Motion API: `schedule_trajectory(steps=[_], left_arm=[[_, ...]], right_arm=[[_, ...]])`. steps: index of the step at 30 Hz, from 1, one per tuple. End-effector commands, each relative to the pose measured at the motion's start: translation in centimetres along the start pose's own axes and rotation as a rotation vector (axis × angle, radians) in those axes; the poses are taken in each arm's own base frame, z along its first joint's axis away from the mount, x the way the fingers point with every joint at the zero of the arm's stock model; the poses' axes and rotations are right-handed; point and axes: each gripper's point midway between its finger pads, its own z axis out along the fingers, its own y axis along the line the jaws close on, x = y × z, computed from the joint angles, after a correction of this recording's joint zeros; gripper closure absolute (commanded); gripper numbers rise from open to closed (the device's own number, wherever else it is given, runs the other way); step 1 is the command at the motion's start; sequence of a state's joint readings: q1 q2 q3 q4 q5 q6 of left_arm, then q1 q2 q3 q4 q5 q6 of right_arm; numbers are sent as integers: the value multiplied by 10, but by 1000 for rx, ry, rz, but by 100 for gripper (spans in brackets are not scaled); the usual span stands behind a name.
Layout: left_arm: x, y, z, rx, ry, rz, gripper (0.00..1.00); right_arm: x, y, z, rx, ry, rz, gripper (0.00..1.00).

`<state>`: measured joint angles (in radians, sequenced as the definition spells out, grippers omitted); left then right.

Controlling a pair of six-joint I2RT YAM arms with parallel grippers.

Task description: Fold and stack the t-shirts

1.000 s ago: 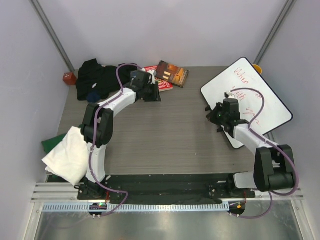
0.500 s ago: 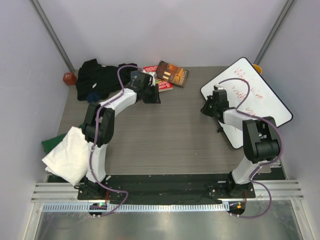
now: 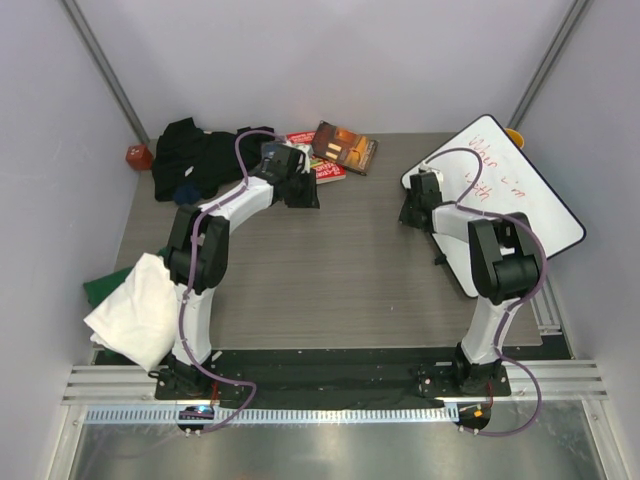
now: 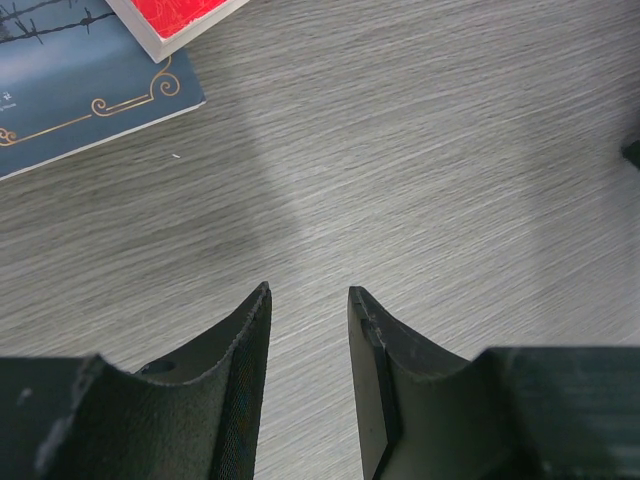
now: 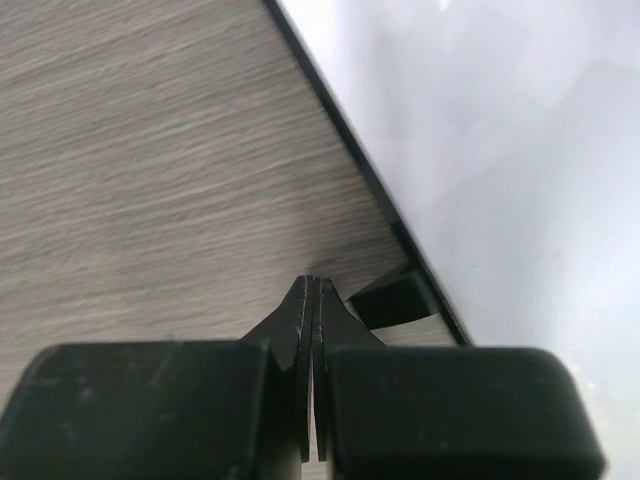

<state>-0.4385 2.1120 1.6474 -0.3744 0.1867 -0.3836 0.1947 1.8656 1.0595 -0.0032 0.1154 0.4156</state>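
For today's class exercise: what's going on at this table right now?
Neither arm holds a shirt. The left gripper hangs open over bare table beside the books; the right gripper is shut, empty, at the edge of the whiteboard. The black t-shirt lies crumpled in the far-left corner, the white t-shirt folded near-left.

Twin black-and-white arms, purple cabling

The left arm [image 3: 195,250] and right arm [image 3: 500,262] alternate white links with black joint housings, and a purple cable [image 3: 182,318] trails along each. The left pincer [image 4: 308,296] and right pincer [image 5: 313,285] have matte black, tapered fingers.
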Motion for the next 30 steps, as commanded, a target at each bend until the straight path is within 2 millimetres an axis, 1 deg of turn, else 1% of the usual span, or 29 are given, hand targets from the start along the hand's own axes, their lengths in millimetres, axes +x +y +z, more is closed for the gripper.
schedule_trajectory(steps=[1,2,7,12,17,21,25,30], left_arm=[[-9,-3,-6,-7,-23,29,62],[-10,-3,-7,-7,-23,29,62],[-13,-4,-9,-6,-30,32,62],[-12,-4,-9,-7,-29,32,63],[-8,-3,-7,-5,-19,30,63],[-9,-3,-10,-5,-25,33,63],[-11,-4,-11,-3,-31,35,63],[-11,-4,-12,-6,-30,38,63]], right_arm=[[-15,-14,3,113,-15,-28,99],[-16,-16,3,129,-18,-28,99],[-10,-29,7,184,13,-24,99],[-8,-45,6,225,27,-5,99],[-18,-60,3,259,7,21,99],[-23,-70,4,265,15,55,99],[-31,-72,8,271,3,67,99],[-31,-71,17,274,17,66,99]])
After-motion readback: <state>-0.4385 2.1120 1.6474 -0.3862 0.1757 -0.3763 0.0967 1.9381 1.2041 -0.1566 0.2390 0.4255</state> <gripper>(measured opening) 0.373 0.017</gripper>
